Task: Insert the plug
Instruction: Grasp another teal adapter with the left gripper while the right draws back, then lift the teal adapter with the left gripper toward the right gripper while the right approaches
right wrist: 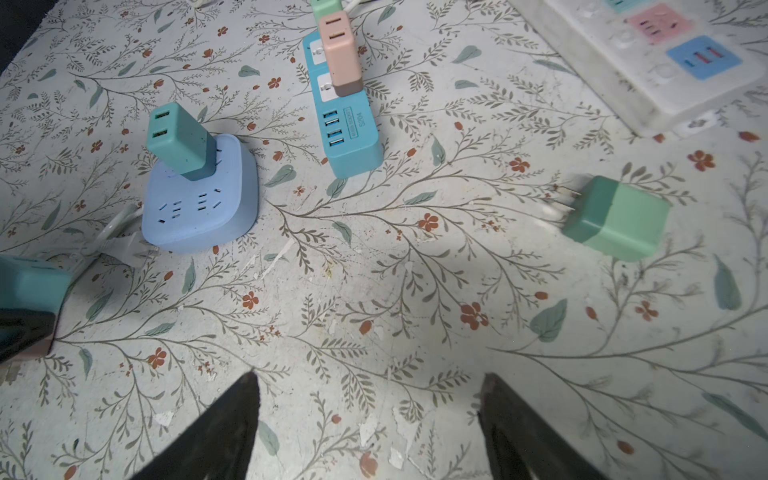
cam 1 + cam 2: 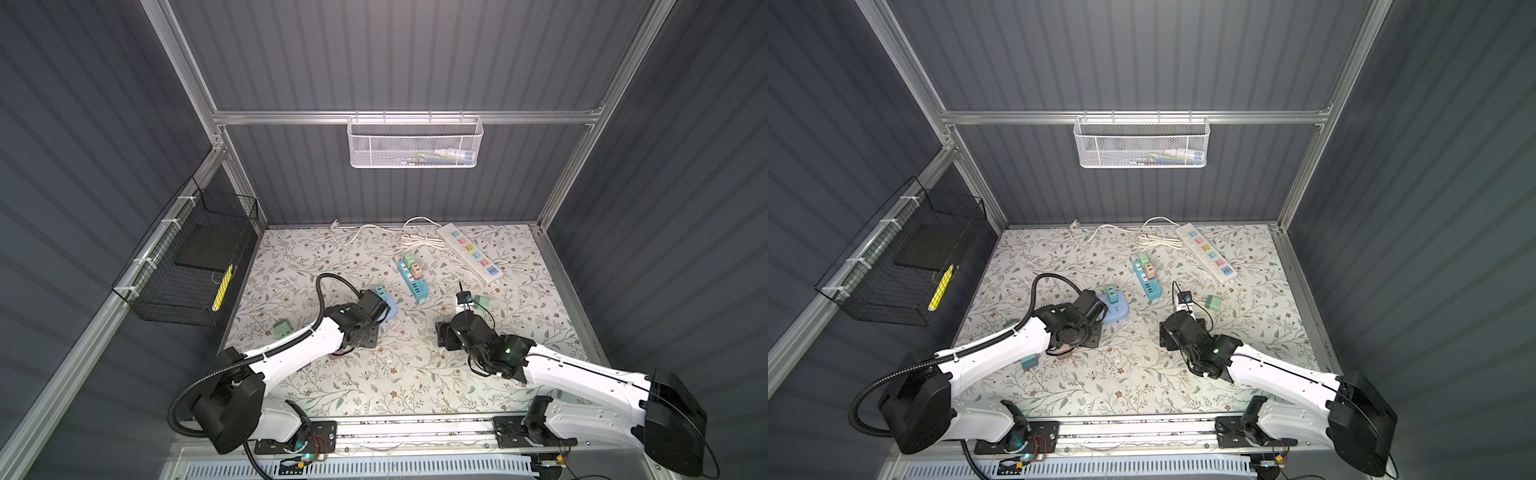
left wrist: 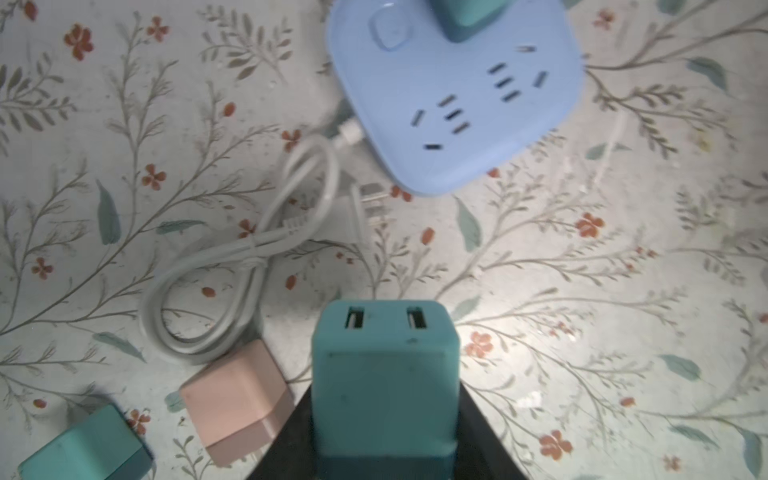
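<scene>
A: Left tool (image 3: 384,395), state?
B: Pressed onto the teal plug (image 3: 384,365), one finger on each flank of the body. The face with the two ports points away from the wrist. Prongs not visible.

A: Where is the plug relative to the blue socket (image 3: 457,104)?
B: Near it, not touching. A stretch of table (image 3: 582,291) shows between them. Cannot tell whether the plug is clear of the table.

A: Socket occupancy?
B: One seated plug (image 1: 178,141), also teal, stands upright in an outlet at one end. Two more outlets on the face are free.

A: Loose items around the left tool?
B: Pink plug (image 3: 235,409) on its side, just beside the tool. Teal cube (image 3: 83,449) next to that. White cord (image 3: 249,257) looped on the table between these and the socket.

A: Right tool (image 1: 370,378)?
B: Fingers spread, nothing between them, bare table below. Green plug (image 1: 615,218) lies on its side near it, prongs showing.

A: Farther back?
B: Teal strip (image 1: 347,124) and white strip (image 1: 648,62), both apart from the tools.
</scene>
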Controlling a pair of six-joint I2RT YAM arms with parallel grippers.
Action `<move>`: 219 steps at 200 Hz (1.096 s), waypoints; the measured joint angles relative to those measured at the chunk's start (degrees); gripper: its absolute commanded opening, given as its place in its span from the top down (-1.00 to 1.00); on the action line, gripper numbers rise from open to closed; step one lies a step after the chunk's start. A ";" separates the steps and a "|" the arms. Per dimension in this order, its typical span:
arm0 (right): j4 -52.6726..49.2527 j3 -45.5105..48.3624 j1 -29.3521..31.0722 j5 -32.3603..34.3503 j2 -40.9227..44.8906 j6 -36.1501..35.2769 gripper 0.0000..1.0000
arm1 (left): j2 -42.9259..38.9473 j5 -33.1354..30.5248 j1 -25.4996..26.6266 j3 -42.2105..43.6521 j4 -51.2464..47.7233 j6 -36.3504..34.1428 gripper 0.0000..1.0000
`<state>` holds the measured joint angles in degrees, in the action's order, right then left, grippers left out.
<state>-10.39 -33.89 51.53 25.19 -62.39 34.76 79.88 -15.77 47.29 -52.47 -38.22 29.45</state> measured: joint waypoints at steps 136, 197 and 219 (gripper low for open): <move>-7.56 5.18 -4.20 1.99 10.40 2.14 -0.67 | 18.97 3.41 17.51 -5.88 4.44 -6.47 -0.17; -8.11 5.07 -4.24 1.86 10.03 2.12 -0.68 | 18.86 3.13 17.51 -5.99 4.52 -6.05 -0.34; -8.09 5.05 -4.24 1.86 10.01 2.12 -0.68 | 18.47 3.13 17.51 -5.99 4.42 -4.46 -0.26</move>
<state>-18.48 -28.84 47.29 27.05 -52.38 36.88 98.35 -12.64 64.79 -58.46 -33.80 24.99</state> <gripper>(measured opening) 0.838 0.649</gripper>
